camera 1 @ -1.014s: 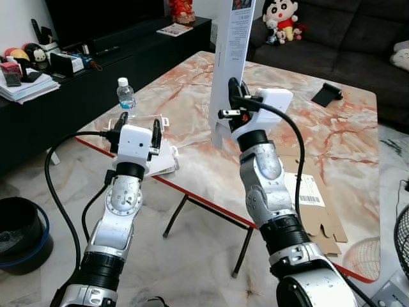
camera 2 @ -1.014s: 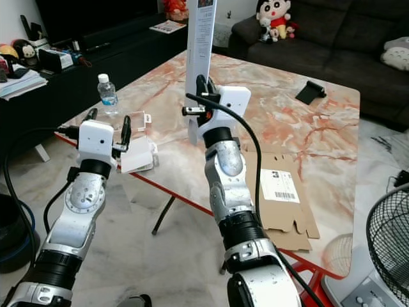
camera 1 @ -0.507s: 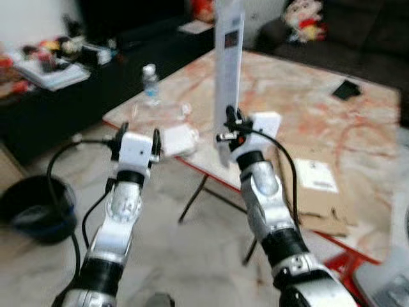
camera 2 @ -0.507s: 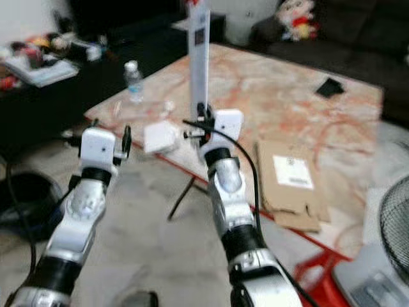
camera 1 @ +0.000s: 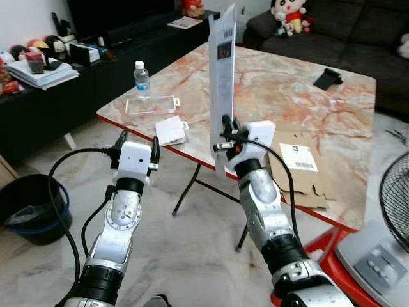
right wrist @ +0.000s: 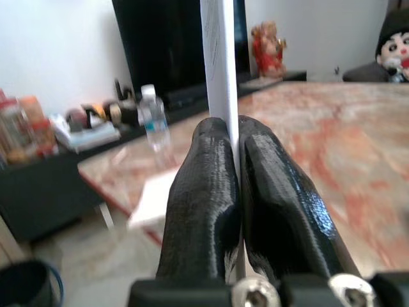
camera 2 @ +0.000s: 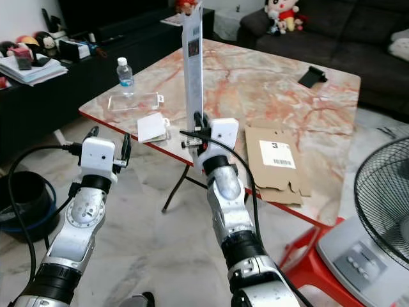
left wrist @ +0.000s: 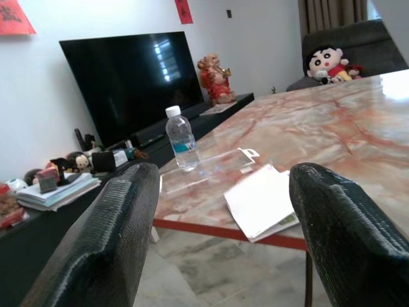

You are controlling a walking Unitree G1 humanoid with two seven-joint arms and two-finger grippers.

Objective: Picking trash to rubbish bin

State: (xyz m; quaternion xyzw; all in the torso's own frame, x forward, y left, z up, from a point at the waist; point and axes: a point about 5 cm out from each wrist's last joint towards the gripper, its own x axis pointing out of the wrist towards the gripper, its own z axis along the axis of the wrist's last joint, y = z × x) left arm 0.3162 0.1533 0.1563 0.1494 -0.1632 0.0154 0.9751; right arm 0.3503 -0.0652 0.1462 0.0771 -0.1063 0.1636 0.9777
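My right gripper [camera 1: 224, 132] is shut on the lower end of a tall white flat card package [camera 1: 221, 77] and holds it upright in front of the table edge. In the right wrist view both black fingers [right wrist: 198, 185] press on the white card [right wrist: 219, 57]. My left gripper [camera 1: 137, 138] is raised over the floor, open, with nothing between its fingers [left wrist: 108, 243]. A black rubbish bin [camera 1: 24, 208] with a blue rim stands on the floor at the far left.
The marble table [camera 1: 287, 102] with a red edge carries a water bottle [camera 1: 141, 77], a clear plastic pack [camera 1: 150, 104], a white packet [camera 1: 170, 130], flattened cardboard [camera 1: 300, 167] and a black stand [camera 1: 327, 78]. A fan [camera 1: 393, 211] stands at the right; a black TV console [camera 1: 77, 77] lies to the left.
The whole view has shifted and pulled back from the table, bringing more floor, the bin and the fan into sight. The card stays held in my right gripper; the left stays open.
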